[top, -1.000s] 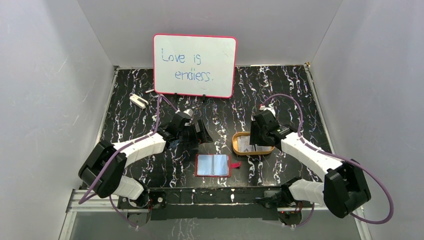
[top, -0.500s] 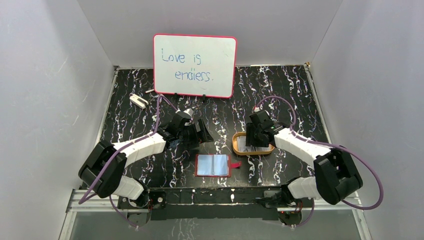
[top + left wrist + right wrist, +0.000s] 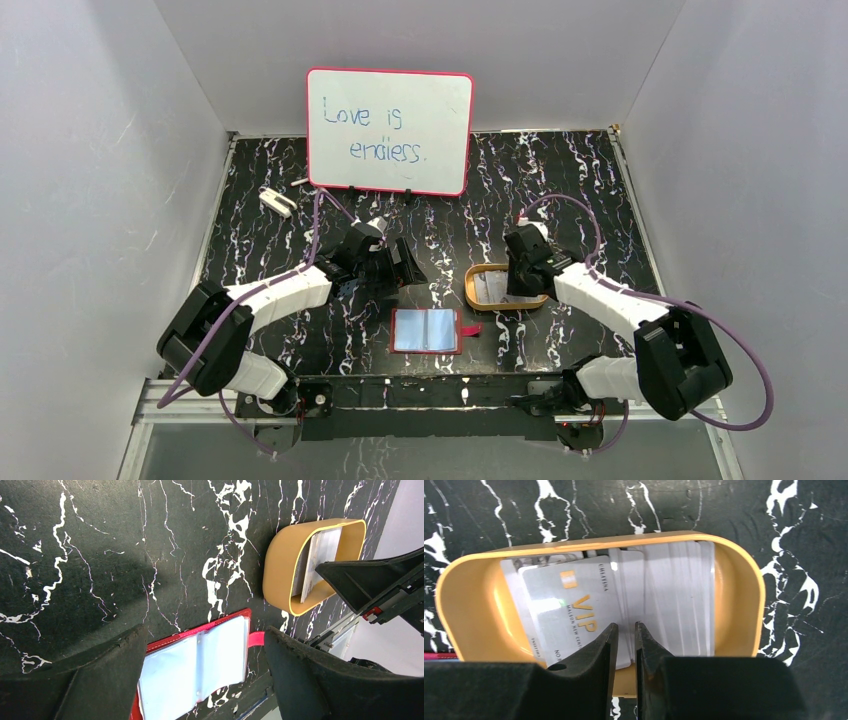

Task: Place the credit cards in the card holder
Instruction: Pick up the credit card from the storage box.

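Right fingers (image 3: 589,675) are nearly shut over the credit cards (image 3: 574,600) in the tray (image 3: 744,580), left fingers (image 3: 100,680) idling wide open, empty; next is lifting just one out.

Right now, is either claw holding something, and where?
Left claw is open and empty. Right claw is nearly shut over the credit cards in the tray; a pinched edge can't be told.
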You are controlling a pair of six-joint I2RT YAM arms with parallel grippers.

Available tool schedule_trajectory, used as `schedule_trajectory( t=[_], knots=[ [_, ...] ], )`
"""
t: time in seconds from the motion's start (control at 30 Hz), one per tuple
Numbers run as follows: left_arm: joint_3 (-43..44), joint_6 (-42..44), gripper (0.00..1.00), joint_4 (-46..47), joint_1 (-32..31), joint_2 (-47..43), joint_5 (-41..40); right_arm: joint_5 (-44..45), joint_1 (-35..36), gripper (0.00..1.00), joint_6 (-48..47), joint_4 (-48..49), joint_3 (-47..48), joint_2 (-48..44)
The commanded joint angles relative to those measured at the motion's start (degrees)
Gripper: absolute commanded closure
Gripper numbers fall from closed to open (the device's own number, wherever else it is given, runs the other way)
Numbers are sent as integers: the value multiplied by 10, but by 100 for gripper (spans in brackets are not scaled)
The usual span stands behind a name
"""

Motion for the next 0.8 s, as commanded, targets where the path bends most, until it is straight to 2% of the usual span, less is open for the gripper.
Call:
schedule_trajectory(
  t=[0.0,0.1,0.23,0.43,0.57,0.77],
  knots=[
    [11,2,17,-6,-1,-2,13,28,-6,74,3,-21,-5,-13],
    [9,2,17,-6,-2,-3,13,26,-7,71,5,-26,0,-23],
    [9,2,17,-7,-2,-3,13,10,-7,56,21,-16,7,-63],
    [10,1,17,-6,-2,-3,13,-63,-14,45,36,19,18,-84],
    [9,0,17,-6,-1,-3,14,-147,-66,41,46,49,3,-77],
    [8,1,17,-5,-2,0,15,-257,-138,41,35,121,-47,-95]
  ],
)
